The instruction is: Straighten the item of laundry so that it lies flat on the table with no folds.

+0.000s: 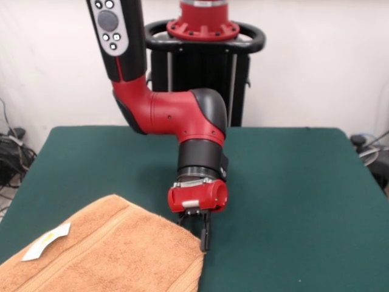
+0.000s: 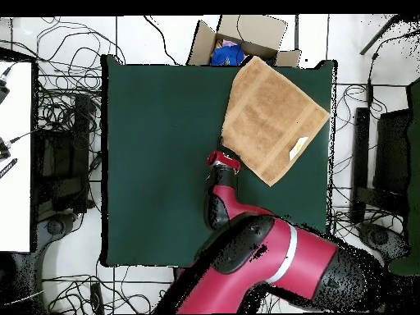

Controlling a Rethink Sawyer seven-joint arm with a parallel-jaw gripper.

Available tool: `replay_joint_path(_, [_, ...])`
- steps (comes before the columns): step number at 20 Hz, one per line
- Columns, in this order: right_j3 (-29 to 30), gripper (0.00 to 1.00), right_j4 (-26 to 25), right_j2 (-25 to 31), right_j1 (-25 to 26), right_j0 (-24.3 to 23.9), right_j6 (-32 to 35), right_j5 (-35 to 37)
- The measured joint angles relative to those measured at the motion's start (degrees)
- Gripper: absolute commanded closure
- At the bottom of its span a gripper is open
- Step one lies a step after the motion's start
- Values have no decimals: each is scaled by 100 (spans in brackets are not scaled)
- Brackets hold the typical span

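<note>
Towel (image 1: pixel 115 252) spread mostly flat at near left of tabletop (image 1: pixel 292 182), overhanging the edge. Tool (image 1: pixel 203 234) at towel's corner, grip impossible to tell. Final smoothing possibly left.

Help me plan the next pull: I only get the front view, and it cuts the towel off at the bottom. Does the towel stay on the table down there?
Observer: Mostly. Seen from overhead, the towel lies turned like a diamond, and its corner farthest from the robot reaches the edge of the table.
Operator: Anything beyond that edge?
Observer: An open cardboard box stands on the floor just past that corner.
Operator: Any folds showing?
Observer: None that I can make out from above; three of the towel's corners show.
</note>
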Motion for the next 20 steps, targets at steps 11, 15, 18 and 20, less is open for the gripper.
replay_joint_path(11, [-181, 100, 215, -249, 63, 255, 1, 2])
replay_joint_path(15, [-253, 100, 267, -312, 99, 287, 1, 45])
replay_joint_path(18, [-273, 100, 270, -355, 99, 327, 1, 48])
replay_joint_path(20, [-275, 100, 270, -360, 99, 331, 1, 48])
